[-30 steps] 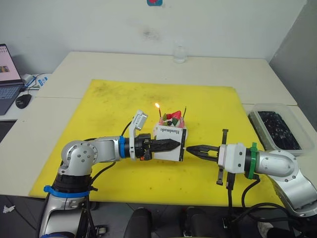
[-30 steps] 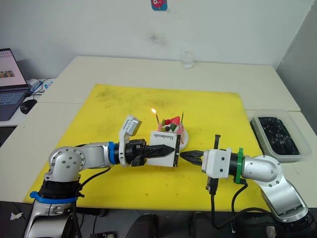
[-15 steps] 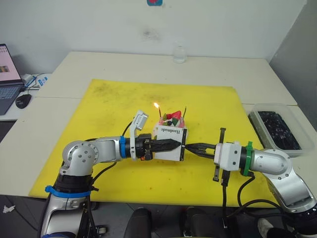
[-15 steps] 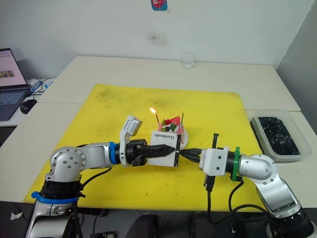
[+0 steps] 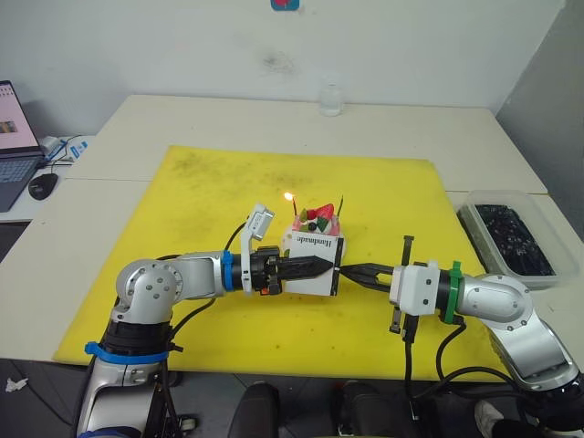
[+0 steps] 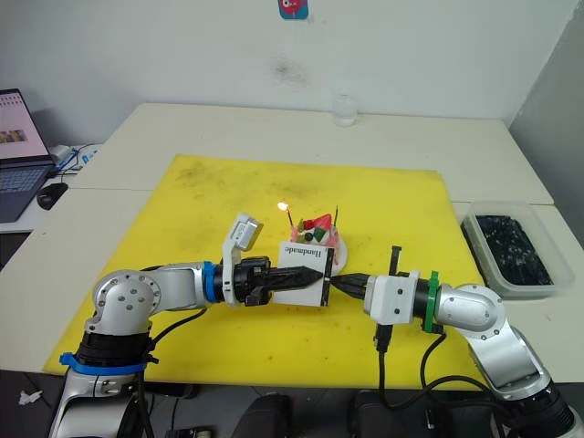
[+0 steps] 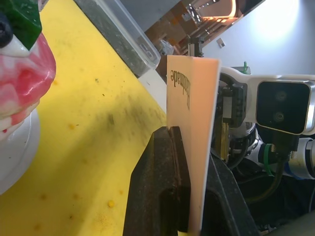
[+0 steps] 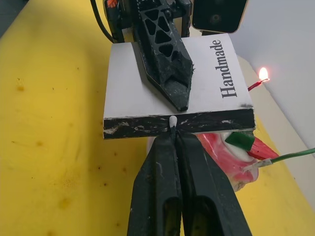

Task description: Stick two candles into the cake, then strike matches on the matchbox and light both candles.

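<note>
My left fingers [image 5: 315, 266] grip the matchbox [image 5: 315, 265], held on edge just in front of the cake [image 5: 317, 221], dark striking strip [image 8: 178, 124] facing my right arm. My right fingers [image 8: 173, 140] are closed on a match [image 8: 173, 121]; its pale head touches the strip at mid-length. The strip's long axis runs across the match, so the stroke, I judge, should run along it. Box lettering reads "Handmade". On the cake, one candle [image 5: 291, 208] is lit, the other candle [image 5: 341, 203] unlit, on my right arm's side.
</note>
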